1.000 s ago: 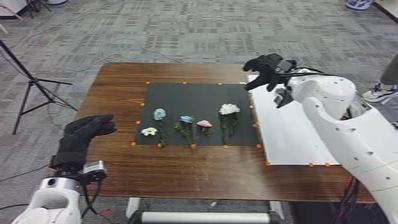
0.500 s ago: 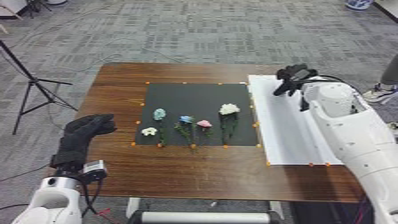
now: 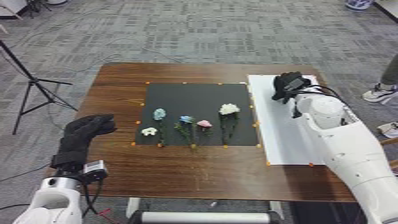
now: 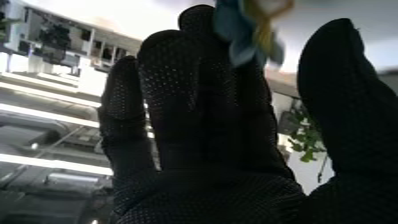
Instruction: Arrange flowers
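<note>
Five flowers [image 3: 229,108] lie on the black mat [image 3: 195,95]. The right hand [image 3: 287,86], over the white board [image 3: 282,137], has half-curled fingers (something blue [image 4: 238,30], unclear what, by their tips). Left hand [image 3: 84,129]: relaxed fingers.

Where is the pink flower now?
In the head view, the pink flower lies on the dark mat, between the darker blue flower on its left and the larger white flower.
</note>
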Tool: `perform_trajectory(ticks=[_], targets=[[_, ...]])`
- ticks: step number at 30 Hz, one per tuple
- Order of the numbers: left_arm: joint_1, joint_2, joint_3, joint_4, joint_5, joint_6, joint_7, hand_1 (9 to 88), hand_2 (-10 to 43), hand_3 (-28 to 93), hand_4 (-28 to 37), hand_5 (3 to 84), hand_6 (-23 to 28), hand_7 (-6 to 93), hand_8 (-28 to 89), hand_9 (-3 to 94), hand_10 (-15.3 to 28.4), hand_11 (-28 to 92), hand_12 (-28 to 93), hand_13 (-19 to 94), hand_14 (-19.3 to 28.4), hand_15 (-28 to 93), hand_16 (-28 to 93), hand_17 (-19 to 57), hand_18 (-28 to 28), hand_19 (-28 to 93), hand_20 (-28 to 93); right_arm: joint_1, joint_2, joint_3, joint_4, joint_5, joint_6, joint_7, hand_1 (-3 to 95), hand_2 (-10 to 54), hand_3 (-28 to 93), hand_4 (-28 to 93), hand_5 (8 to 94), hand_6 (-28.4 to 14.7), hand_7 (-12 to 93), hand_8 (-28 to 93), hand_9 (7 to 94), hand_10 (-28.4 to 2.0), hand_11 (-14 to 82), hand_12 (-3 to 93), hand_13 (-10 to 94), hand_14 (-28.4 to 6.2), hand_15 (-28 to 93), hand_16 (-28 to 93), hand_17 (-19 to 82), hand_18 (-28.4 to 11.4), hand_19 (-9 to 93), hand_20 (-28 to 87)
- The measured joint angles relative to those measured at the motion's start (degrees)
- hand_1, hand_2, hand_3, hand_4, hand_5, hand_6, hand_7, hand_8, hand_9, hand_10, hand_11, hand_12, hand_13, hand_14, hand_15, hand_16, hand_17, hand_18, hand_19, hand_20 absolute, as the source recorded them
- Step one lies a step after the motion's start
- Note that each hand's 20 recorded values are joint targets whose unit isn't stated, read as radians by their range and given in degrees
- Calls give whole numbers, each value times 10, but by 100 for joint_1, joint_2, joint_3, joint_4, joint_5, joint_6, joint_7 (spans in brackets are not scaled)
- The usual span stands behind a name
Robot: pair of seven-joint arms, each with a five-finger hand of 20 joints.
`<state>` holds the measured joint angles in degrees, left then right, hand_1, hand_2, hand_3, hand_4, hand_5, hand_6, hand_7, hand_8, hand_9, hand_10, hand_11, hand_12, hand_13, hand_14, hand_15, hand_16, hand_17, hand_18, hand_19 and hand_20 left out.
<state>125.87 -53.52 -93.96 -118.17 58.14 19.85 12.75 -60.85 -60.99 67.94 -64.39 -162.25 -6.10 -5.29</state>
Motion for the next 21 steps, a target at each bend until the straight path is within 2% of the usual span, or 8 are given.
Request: perform_trajectory(ticks=[4,5,7,9,13,18,21], targets=[[5,-9,-1,-4,-1,2,8,367,58,654,-199,554,15,244,-87,574,130,295,141,457,175,445,-15,53,142,257,248,-30,-8,7,-22,3,-4,-7,374,-95,749,-279,595,38,325,-164,748,-89,244,193,701,-92,628,268,308,-215,681,489],[3,-10,-1,-4,-1,2,8,367,58,653,-199,554,15,244,-87,575,130,295,141,457,175,445,-15,53,142,257,248,-30,-7,7,-22,10,2,1,398,-95,732,-279,602,38,331,-112,757,-88,241,199,707,-90,628,268,313,-213,684,488],[-4,-11,1,-3,-1,1,8,367,58,653,-200,554,15,244,-87,575,130,295,141,457,174,446,-15,53,142,257,249,-28,-5,-4,-20,27,31,26,501,-95,653,-279,647,36,366,-43,831,-74,167,290,744,-77,632,274,339,-213,709,494],[-12,-12,6,-1,-1,1,8,367,58,653,-200,554,15,244,-87,575,131,295,141,457,175,445,-15,53,142,257,249,-18,6,-53,-13,94,108,81,550,-95,639,-277,701,38,357,-16,887,-68,119,344,778,-60,634,283,360,-212,728,499],[-21,-14,13,0,-1,1,6,366,58,654,-200,554,16,243,-86,575,130,294,140,456,175,445,-15,53,142,258,249,-5,45,-239,7,409,306,213,598,-95,638,-275,731,36,356,0,916,-61,98,389,793,-53,630,289,367,-205,725,497],[-20,-18,11,-1,-1,3,5,367,58,653,-201,553,16,243,-86,575,131,294,140,456,175,446,-14,53,142,257,248,-8,163,-533,-27,714,665,289,614,-95,628,-265,746,33,352,-1,928,-61,102,398,797,-51,643,299,369,-204,722,499],[-19,-18,9,-4,-1,3,4,366,58,654,-200,554,16,243,-86,575,131,295,141,456,175,446,-15,52,143,258,249,-44,374,-823,-297,1115,867,410,613,-95,629,-263,749,34,350,1,931,-60,100,400,797,-52,646,301,368,-206,722,502]])
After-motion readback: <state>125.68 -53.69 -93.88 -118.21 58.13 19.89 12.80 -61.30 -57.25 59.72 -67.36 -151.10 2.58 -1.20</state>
